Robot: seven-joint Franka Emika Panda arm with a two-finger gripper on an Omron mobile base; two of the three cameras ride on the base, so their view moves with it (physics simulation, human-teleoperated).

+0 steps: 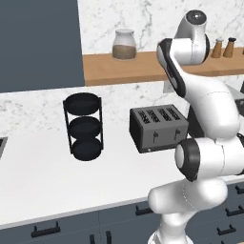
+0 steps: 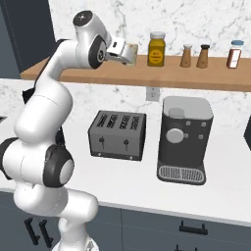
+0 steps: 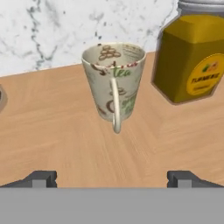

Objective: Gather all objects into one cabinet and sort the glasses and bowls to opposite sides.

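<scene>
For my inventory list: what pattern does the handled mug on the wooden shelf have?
Cream mug with brown-green printed motifs, clearest in hand view.

The cream mug looks like glazed ceramic with printed patterns. It stands on a matt wooden shelf. The yellow jar looks glossy.

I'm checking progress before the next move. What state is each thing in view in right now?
mug: upright on the wooden shelf, handle toward the hand, not gripped.
gripper: open, facing the mug.
yellow jar: upright, lidded, beside the mug.
glass jar: upright, lidded.
toaster: slots empty.
wall cabinet: door shut.
tiered basket: upright, nothing in it.
</scene>
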